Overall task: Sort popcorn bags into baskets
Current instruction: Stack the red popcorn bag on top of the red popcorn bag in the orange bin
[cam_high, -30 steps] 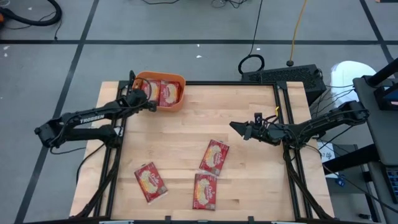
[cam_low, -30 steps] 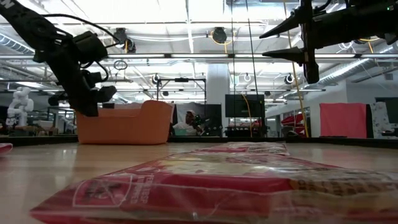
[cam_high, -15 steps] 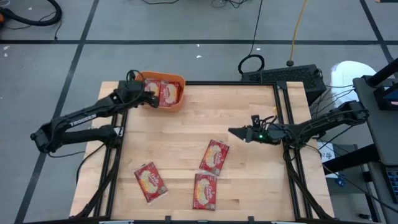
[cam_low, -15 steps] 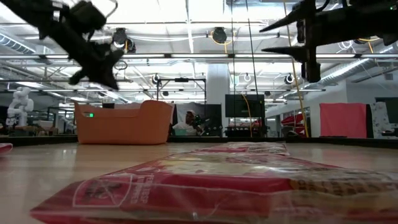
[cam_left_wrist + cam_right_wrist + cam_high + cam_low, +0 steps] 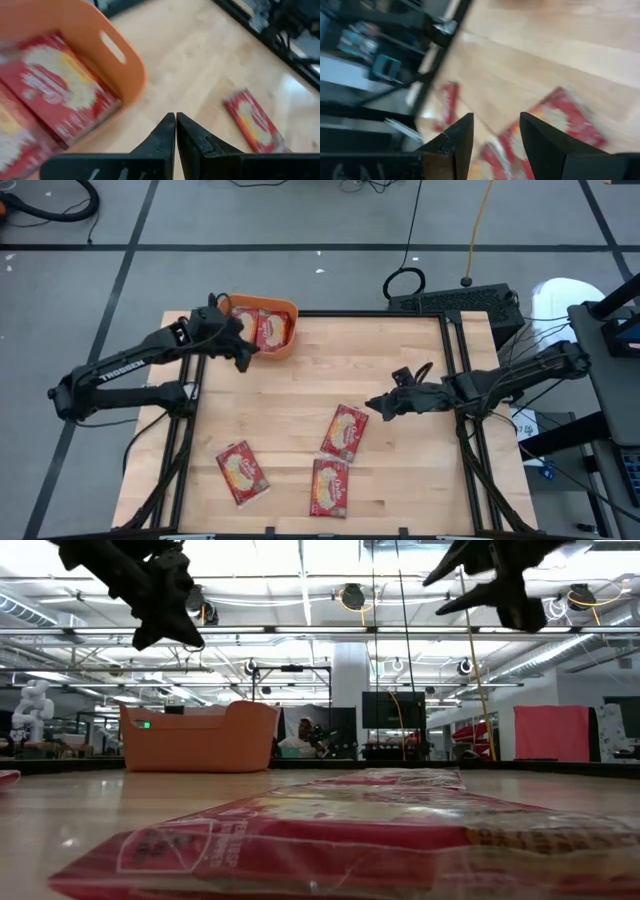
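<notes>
Popcorn bags (image 5: 345, 431) lie on wooden table (image 5: 400, 470).

Red bags (image 5: 345, 431) with yellow-cream ovals lie on the pale wood-grain desk (image 5: 400, 360), more sit in the orange basket (image 5: 281, 343), and both arms are black.

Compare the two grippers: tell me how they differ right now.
The left gripper has its jaws shut and sits at the orange tub's near edge. The right gripper has its jaws open and is beside a loose popcorn bag mid-table. Both are empty and raised above the table.
</notes>
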You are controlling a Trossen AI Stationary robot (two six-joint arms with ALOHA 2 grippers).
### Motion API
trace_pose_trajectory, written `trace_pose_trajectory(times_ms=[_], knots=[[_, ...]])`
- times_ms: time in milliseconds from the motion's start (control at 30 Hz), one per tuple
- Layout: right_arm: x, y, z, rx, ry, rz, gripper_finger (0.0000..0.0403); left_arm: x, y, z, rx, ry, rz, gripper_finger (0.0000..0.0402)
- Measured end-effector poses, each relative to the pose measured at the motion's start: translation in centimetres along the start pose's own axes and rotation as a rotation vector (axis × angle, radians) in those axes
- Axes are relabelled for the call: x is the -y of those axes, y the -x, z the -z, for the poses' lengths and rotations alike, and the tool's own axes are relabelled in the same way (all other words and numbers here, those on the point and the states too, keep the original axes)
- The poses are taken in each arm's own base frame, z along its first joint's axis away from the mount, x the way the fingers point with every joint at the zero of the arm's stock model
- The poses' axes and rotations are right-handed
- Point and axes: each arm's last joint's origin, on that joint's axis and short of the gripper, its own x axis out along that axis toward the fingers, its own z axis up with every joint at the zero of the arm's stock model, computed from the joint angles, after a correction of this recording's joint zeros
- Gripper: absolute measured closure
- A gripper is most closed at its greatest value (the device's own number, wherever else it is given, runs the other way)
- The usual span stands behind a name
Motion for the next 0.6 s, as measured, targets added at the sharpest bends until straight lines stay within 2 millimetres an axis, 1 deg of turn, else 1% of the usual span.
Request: trace_pose_trajectory(times_ms=[100,233,400,600], knots=[[-1.0,0.0,-0.5,-0.091,0.092,0.086,0.0248,0.7,-0.1,0.5,-0.043,-0.016,0.029,0.0382],[-1.3,-1.8,-0.6,-0.273,0.202,0.128,0.0248,1.6,-0.3,0.9,-0.061,-0.037,0.067,0.0382],[0.0,-5.3,-0.5,-0.426,0.152,0.201,0.0245,2.5,-0.3,1.2,-0.080,-0.012,0.105,0.0382],[2.5,-8.7,-1.5,-0.556,0.006,0.286,0.0226,3.7,-0.4,1.8,-0.101,0.015,0.131,0.0382]])
